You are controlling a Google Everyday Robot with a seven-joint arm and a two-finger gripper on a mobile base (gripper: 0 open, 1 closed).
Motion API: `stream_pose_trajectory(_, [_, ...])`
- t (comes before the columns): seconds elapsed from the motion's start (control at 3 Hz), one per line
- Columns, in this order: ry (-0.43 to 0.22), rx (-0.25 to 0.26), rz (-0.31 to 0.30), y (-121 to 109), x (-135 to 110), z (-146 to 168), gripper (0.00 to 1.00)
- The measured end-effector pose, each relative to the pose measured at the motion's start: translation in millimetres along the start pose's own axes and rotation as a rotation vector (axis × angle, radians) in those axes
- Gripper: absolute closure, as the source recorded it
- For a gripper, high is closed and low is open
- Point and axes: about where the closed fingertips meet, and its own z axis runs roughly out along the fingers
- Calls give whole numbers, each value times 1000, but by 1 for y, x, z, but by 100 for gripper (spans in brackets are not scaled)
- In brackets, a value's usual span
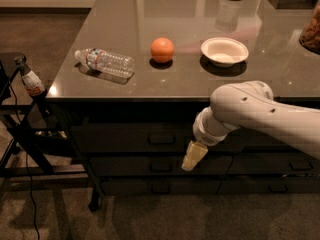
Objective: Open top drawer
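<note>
Under the edge of the counter [125,91] the top drawer [115,138] shows its dark front, with its long axis running left to right. The white arm [260,116] reaches in from the right. The gripper [190,163] hangs in front of the drawers, its fingers [195,154] spread wide open and holding nothing. The drawer's small handle [161,139] lies up and to the left of the fingertips, near but apart.
</note>
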Motion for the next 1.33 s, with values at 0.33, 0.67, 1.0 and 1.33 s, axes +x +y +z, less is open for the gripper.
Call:
stream_pose_trajectory(0.33, [-1,-2,-12,-9,-7,17,0])
stream_pose_trajectory(0.67, [2,-9,-29,-16,-13,34,0])
stream_pose_trajectory(1.0, [-1,-43,-26,-13,-13,48,0])
stream_pose_trajectory(1.33, [35,-80,-47,5,-12,57,0])
